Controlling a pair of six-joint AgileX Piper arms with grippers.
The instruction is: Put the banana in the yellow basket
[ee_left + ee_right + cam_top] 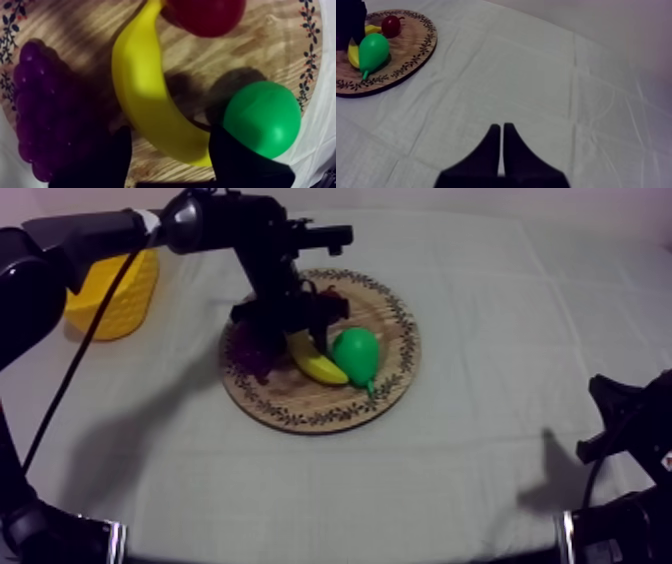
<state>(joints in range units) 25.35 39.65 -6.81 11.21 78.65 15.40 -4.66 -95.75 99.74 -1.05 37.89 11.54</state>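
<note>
The yellow banana lies on the round wooden board, between the purple grapes and the green pear. My left gripper hangs low over the board from the upper left. It is open, with one finger on each side of the banana's near end. The right finger sits against the banana and the left one a little apart. The banana rests on the wood. My right gripper is shut on nothing, low over the cloth at the table's right.
The yellow basket stands at the far left, behind my left arm. A small red fruit lies at the banana's far end. The pear is close beside the right finger, the grapes beside the left one.
</note>
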